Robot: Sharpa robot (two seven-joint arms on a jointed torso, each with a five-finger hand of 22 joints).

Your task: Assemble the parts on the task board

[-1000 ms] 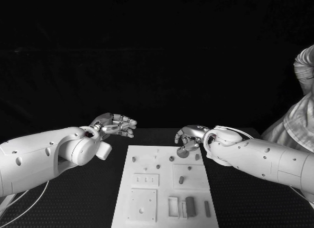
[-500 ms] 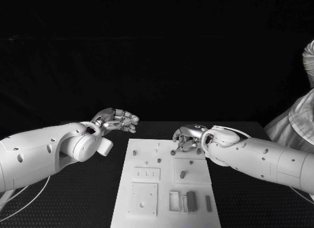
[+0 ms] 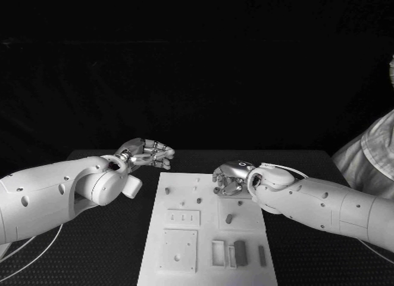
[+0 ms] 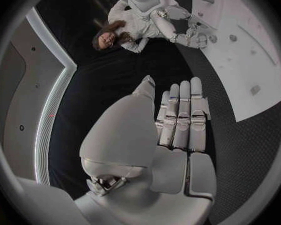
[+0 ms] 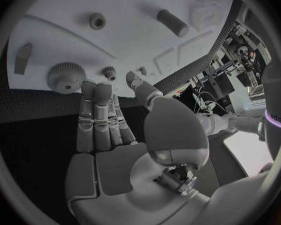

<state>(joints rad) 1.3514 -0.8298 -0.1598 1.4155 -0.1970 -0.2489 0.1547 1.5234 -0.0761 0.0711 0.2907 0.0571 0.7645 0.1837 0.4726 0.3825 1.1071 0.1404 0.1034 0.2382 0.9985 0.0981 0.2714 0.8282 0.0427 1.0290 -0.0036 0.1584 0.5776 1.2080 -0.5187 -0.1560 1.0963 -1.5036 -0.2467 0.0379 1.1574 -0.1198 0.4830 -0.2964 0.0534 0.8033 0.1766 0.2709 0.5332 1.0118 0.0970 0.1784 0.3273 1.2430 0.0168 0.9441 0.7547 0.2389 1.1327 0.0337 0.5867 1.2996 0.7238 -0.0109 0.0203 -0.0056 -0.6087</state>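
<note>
Two robot hands poised at the far end of the task board, parts not yet grasped.

Head view: the white task board (image 3: 206,232) lies mid-table (image 3: 94,262); one dark block (image 3: 241,252) stands near its close edge. The left robot hand (image 3: 147,154) hovers off the board's far left corner, the right robot hand (image 3: 227,179) over its far end.
Left wrist view: left robot hand (image 4: 178,117), fingers straight, released, empty.
Right wrist view: right robot hand (image 5: 106,120) released, beside two toothed gears (image 5: 67,77); one cylindrical peg (image 5: 172,23) farther off. A hasty closure could nudge a gear aside.
</note>
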